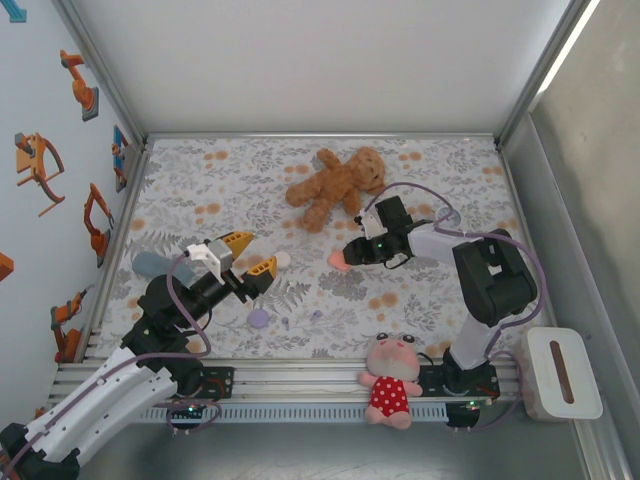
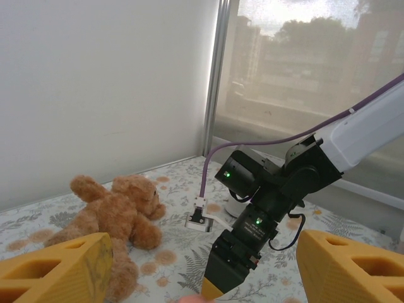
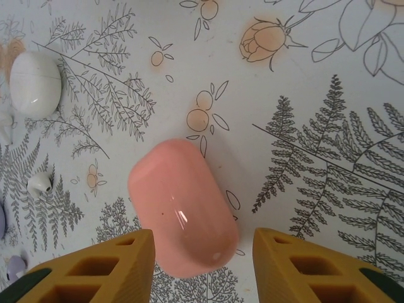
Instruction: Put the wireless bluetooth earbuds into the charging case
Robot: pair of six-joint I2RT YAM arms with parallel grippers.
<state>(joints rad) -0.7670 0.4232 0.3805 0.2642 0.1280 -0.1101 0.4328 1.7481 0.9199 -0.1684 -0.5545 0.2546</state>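
The right claw point(image 3: 202, 249) hangs low over the flowered tabletop point(image 3: 328, 76) with its yellow fingers apart. A smooth pink case point(image 3: 183, 208) lies between them. A sliver of gap shows beside the right finger, but I cannot tell whether the left finger touches the case.

From the pink case, a white earbud point(image 3: 40, 183) lies at 9 o'clock, a pale purple earbud point(image 3: 14, 265) at 8 o'clock and a white case point(image 3: 35, 82) at 10 o'clock. All three lie apart from it.

In the top view, the left claw point(image 1: 262, 248) sits at 9 o'clock of the pink case, fingers apart and empty. A purple case point(image 1: 258, 318) lies at its 6 o'clock. A brown teddy bear point(image 1: 335, 185) lies toward 12 o'clock on the tabletop, and a pink doll point(image 1: 390, 380) lies at 6 o'clock on the near rail.
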